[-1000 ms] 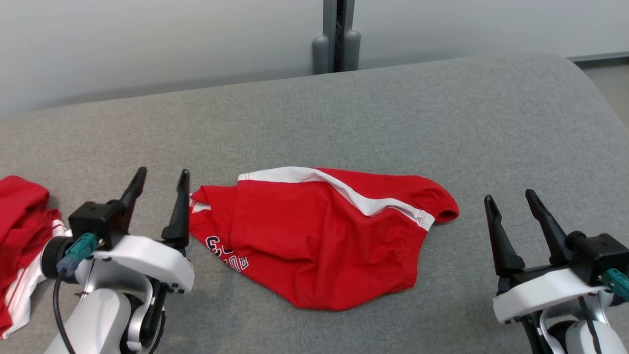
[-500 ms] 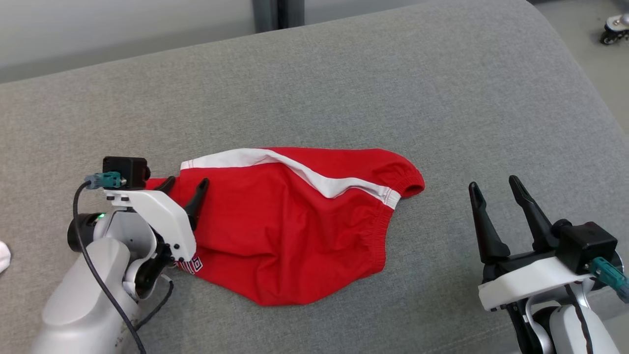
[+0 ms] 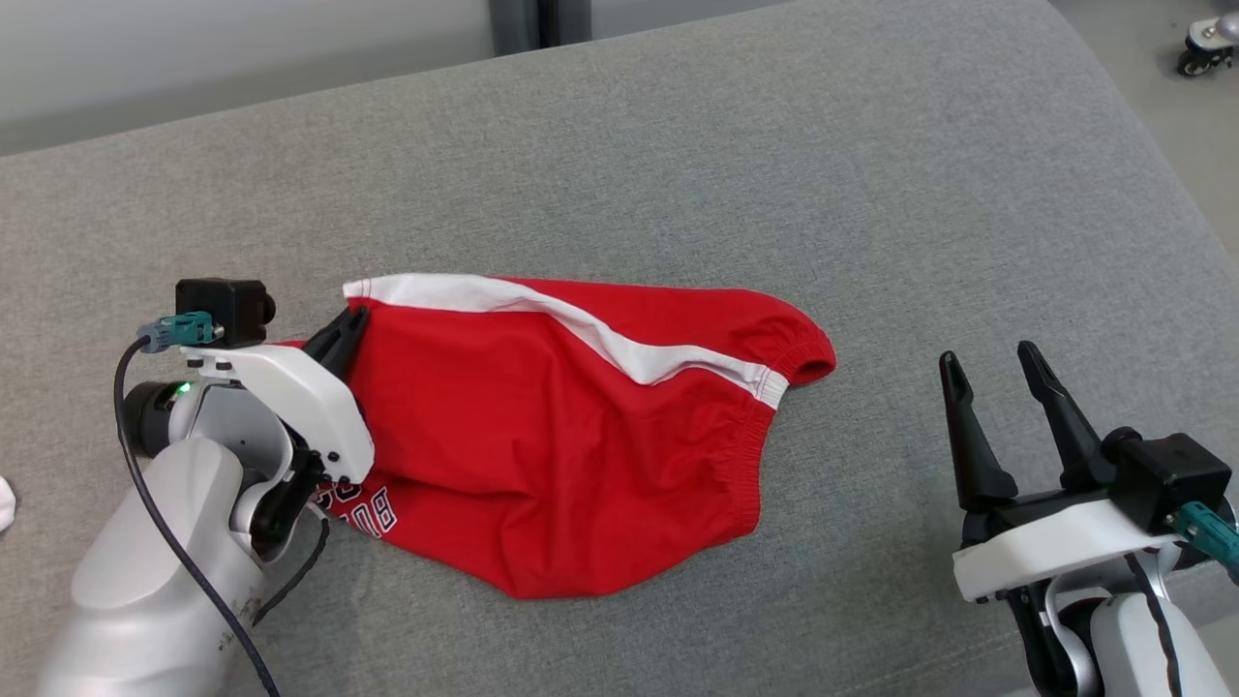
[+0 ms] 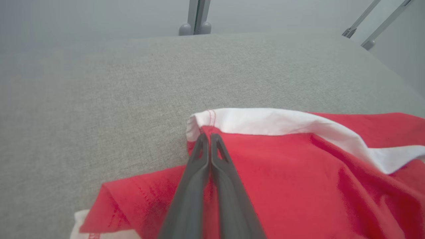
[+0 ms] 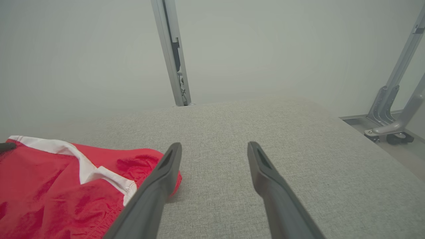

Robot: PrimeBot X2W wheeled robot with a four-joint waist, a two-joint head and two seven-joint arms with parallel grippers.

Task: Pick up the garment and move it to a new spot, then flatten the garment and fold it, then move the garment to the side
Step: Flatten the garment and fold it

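Red garment (image 3: 581,436), its white-trimmed corner pinched in the left tool (image 3: 349,322)

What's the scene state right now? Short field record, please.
garment: red shorts, crumpled, not yet flattened
marking: white stripe across the top
surface: grey padded surface
left end effector: shut, appears to pinch the shorts' corner just under the stripe's end
right end effector: open, apart from the shorts, on the waistband side
task stage: corner grasped, garment lying on the surface
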